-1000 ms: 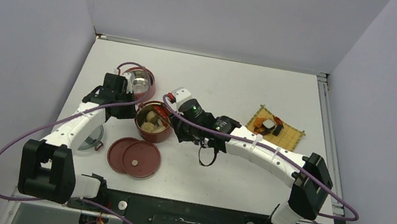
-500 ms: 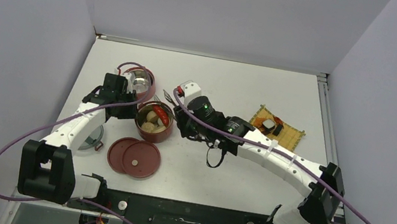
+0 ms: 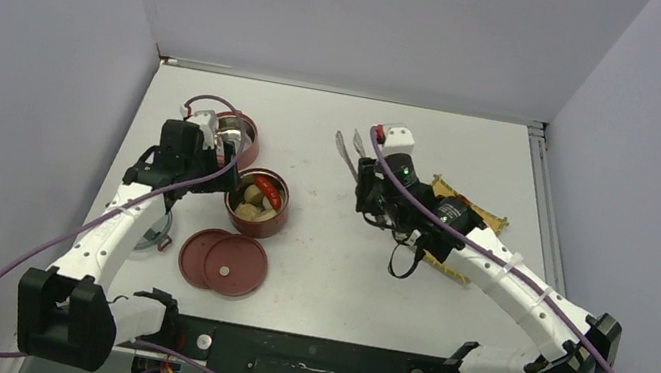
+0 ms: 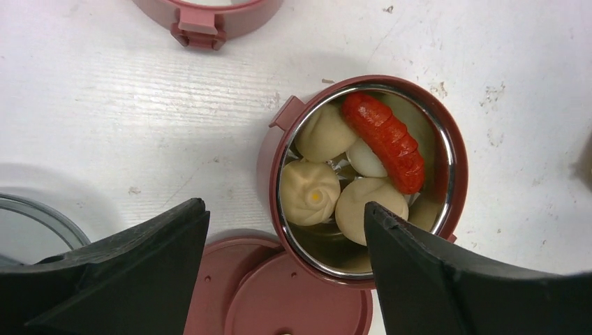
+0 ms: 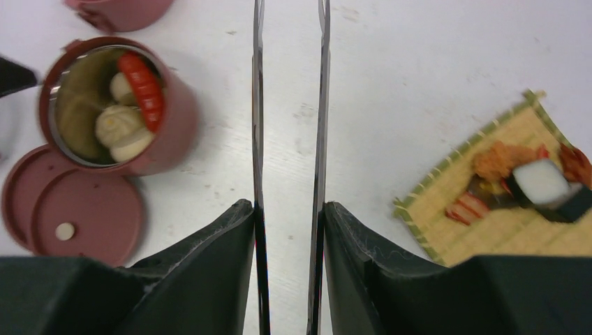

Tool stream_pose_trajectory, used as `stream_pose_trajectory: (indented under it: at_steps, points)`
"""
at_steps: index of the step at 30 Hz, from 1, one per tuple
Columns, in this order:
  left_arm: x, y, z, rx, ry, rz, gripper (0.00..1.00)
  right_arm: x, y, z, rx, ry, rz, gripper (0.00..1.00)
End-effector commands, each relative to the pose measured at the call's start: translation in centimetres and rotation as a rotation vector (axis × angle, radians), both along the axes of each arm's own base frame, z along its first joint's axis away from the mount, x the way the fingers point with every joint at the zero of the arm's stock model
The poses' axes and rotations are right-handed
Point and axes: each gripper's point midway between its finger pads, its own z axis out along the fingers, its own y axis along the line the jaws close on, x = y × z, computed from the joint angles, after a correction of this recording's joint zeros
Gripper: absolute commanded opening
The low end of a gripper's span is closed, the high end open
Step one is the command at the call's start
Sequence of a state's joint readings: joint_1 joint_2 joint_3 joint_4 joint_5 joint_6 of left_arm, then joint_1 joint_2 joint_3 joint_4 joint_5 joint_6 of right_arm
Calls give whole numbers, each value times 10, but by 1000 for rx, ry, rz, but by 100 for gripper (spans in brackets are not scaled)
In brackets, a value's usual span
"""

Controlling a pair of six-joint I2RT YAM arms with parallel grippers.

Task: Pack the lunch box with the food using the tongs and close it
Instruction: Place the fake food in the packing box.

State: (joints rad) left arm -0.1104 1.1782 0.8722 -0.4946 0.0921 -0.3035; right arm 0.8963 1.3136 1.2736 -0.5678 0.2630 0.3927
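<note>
Holds tongs [image 5: 257,105] clenched in right hand [image 5: 287,209], tips toward the tabletop's [image 5: 391,84] far edge, remaining food [image 5: 497,162] on the woven mat [image 5: 489,237] off to their right; hovers left hand [image 4: 285,208], released, over the filled lunch box bowl [image 4: 274,164], left of centre.

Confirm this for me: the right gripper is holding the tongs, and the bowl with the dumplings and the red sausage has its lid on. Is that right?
Not quite. The right gripper does hold the tongs, but the bowl with the dumplings and the red sausage stands open; the lids lie beside it, as the left wrist view shows.
</note>
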Motion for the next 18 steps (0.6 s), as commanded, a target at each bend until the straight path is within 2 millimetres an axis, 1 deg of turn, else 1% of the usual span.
stream_pose_trajectory:
  at_steps: [1, 6, 9, 10, 15, 18]
  points:
    - [13, 7, 33, 12, -143, 39, 82, 13, -49, -8, 7, 45, -155, 38]
    - [14, 13, 37, -7, -155, 64, 84, 21, -107, -30, -73, 106, -316, 38]
    - [15, 16, 40, -19, -164, 77, 84, 22, -144, -46, -77, 170, -408, 39]
    - [16, 17, 40, -21, -166, 80, 84, 20, -153, -52, -81, 190, -427, 38]
    - [15, 21, 43, -16, -180, 96, 84, 15, -184, -64, -106, 230, -508, 39]
    - [14, 21, 44, -11, -183, 99, 84, 12, -201, -66, -146, 248, -559, 39]
